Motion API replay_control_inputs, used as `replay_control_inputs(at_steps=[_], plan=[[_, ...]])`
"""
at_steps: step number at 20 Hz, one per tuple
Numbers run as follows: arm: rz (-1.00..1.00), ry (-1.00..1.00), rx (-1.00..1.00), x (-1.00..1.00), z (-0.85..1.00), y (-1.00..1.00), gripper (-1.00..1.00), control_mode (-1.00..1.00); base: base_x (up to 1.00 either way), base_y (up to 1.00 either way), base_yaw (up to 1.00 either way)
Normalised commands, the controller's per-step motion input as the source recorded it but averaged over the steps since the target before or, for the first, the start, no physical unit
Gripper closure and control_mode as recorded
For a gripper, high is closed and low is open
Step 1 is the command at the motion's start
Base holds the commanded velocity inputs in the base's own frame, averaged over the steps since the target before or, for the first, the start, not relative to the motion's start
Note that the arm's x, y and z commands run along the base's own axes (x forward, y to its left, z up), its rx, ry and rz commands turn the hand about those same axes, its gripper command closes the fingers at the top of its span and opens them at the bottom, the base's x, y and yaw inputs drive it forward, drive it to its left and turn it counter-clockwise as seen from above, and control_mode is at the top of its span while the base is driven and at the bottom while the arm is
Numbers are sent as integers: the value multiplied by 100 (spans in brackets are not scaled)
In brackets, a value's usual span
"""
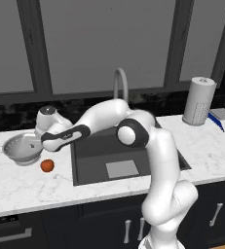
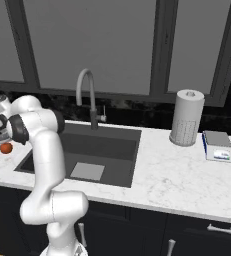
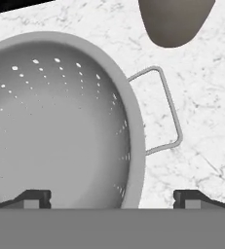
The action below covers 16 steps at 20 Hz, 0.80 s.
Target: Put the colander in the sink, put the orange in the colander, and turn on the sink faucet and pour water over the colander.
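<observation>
The silver-grey perforated colander stands on the white marble counter left of the sink. My gripper hangs open just above the colander's right rim. In the hand view the colander takes up the left side, and its rim runs between my gripper's two spread fingertips. Its wire handle sticks out to the right. The orange lies on the counter in front of the colander, close to the sink's left edge, and appears as the orange beside my arm. The sink faucet arches behind the basin.
A rounded grey-brown object stands on the counter just past the colander's handle. A paper towel roll and a flat blue-and-white box stand right of the sink. My forearm stretches across the sink's left side.
</observation>
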Motion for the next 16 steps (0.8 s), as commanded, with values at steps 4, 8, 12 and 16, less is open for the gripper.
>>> replay_control_inputs(at_steps=[4, 8, 12, 16], plan=[[0, 0, 0, 33, -25, 16, -100, -100, 0, 0, 0], [0, 0, 0, 21, -23, 11, -100, -100, 0, 0, 0], [0, 0, 0, 6, -25, 5, -100, -100, 0, 0, 0], [0, 0, 0, 3, -20, 7, 100, -100, 0, 0, 0]])
